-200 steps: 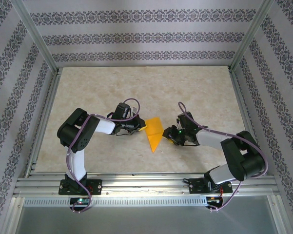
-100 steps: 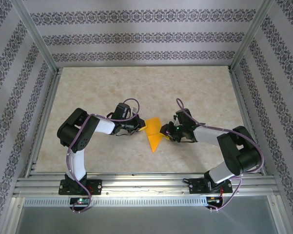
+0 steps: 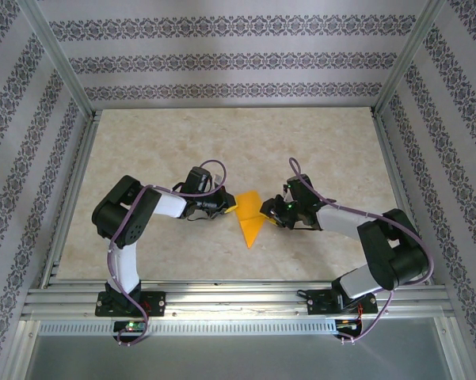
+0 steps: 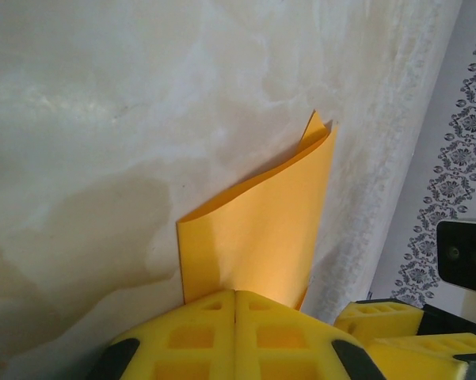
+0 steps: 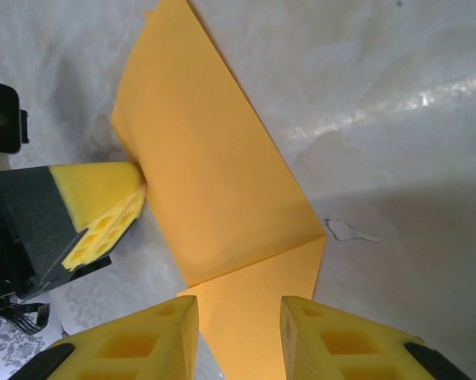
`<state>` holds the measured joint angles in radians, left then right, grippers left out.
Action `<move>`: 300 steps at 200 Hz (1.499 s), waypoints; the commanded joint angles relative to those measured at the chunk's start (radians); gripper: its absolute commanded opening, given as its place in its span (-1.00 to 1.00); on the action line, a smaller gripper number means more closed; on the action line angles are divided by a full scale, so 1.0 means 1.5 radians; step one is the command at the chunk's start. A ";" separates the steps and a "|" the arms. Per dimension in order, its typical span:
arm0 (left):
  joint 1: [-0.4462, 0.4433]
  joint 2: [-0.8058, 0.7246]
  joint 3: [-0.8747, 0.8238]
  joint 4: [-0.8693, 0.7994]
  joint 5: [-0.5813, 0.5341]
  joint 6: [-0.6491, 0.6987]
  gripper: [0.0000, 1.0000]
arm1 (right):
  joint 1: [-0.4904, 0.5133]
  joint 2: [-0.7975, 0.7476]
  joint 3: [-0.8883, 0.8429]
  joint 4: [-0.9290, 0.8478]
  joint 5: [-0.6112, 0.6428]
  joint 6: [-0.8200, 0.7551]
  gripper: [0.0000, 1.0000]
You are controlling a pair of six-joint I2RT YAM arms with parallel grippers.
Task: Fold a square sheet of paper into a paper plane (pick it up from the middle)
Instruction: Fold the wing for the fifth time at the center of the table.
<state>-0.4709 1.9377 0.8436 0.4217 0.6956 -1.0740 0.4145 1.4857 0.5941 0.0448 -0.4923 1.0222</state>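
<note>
Where it lies near the middle of the table (image 3: 222, 142), a little toward the near edge, the square sheet of paper (image 3: 251, 215) is entered as a partly folded orange wedge, broad end away from the arm bases and point toward them, with overlapping layers plain in the right wrist view. Held by: the left gripper (image 3: 231, 207), clamped shut on the wedge's left edge, that side curling slightly up off the surface; judged an anchor, so the sheet cannot slide while a fold is worked. Attending: the right gripper (image 3: 266, 210), jaws narrowly parted at the opposite edge, the lower flap running between or beneath them, contact not determinable; judged ready to take that flap for the next crease. Dart shape not yet made
</note>
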 commanded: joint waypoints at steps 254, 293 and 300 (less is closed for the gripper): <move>0.006 -0.016 -0.011 -0.038 0.004 -0.001 -1.00 | 0.058 0.053 -0.015 0.044 -0.040 0.065 -0.37; 0.007 -0.018 -0.010 -0.041 0.004 0.000 -1.00 | 0.059 0.026 -0.020 0.030 -0.015 0.066 -0.35; 0.007 -0.019 -0.009 -0.043 0.004 0.001 -1.00 | 0.058 0.017 -0.024 0.023 -0.011 0.065 -0.33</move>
<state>-0.4694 1.9289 0.8398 0.4068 0.6971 -1.0748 0.4889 1.5414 0.5613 0.0868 -0.5297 1.1091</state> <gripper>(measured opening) 0.039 0.323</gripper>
